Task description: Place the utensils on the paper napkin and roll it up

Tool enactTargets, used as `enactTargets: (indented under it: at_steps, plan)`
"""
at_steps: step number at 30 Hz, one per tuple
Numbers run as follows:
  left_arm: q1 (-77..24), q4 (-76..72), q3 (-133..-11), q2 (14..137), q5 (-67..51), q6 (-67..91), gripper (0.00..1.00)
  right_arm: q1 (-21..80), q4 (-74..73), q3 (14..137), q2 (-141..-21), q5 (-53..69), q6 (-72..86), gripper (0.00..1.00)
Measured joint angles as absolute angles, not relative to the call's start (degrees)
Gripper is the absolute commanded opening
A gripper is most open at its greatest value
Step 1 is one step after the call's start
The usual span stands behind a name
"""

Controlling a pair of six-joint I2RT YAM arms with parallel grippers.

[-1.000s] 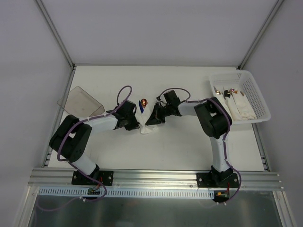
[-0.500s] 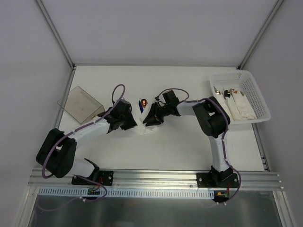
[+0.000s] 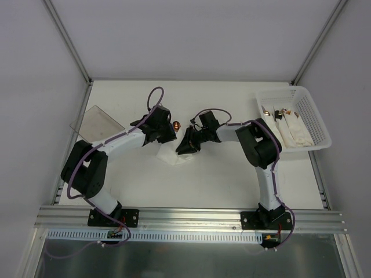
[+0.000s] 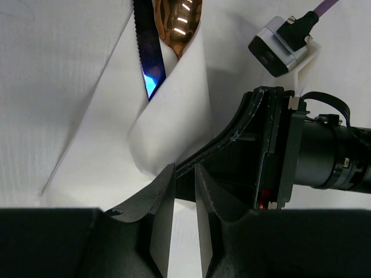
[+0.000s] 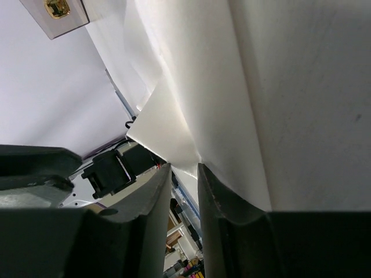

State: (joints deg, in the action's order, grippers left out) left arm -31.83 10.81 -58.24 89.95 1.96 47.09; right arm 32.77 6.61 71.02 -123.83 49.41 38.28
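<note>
Near the middle of the table [image 3: 220, 179], between the two arms, the paper napkin [image 4: 174, 116] lay partly folded over the utensils [image 4: 152, 78]. A dark knife [image 4: 145, 40] with a saw edge and a copper-toned spoon [image 4: 181, 20] poked out side by side from the open end of the fold. The right gripper [image 5: 184, 168] had its jaws pressed almost together at a crease of the sheet, and it seemed to me to be pinching that edge. The left gripper [image 4: 184, 174] hung just beside the fold, its jaws drawn close with only a slim white strip showing between them. I could not tell whether it held paper or nothing. I judged that the placing was done and the rolling was under way, perhaps one turn in. The next move, I reckoned, called for carrying the pinched edge over the bundle while the other side was pressed down. It would need a gentle touch, since thin paper could tear or spring open and the cutlery might slide out of the open end. Off at the far right corner, a white basket [image 3: 317, 124] held other wrapped bundles.
</note>
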Motion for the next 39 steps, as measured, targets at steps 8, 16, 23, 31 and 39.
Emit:
enactTargets:
  at_steps: [8, 16, 23, 31, 39]
  plan:
    - [-31.8, 11.0, -60.8, 97.0, -0.2, 47.1, 0.14, 32.9, 5.9, 70.9, -123.8, 48.3, 38.1, 0.16]
    - [-31.8, 10.3, -57.0, 97.5, -1.6, 48.0, 0.09, 32.9, 6.0, 70.6, -123.8, 47.8, 38.1, 0.11]
    - [-31.4, 10.4, -53.8, 97.8, -2.6, 48.9, 0.06, 32.9, 6.0, 70.5, -123.8, 47.8, 38.0, 0.15]
    - [-31.0, 9.6, -53.4, 98.0, -3.0, 49.2, 0.04, 32.9, 5.2, 70.5, -122.7, 46.6, 36.5, 0.12]
    - [-30.6, 8.8, -52.9, 98.0, -4.2, 50.0, 0.02, 33.1, -0.2, 72.3, -119.1, 39.1, 30.2, 0.01]
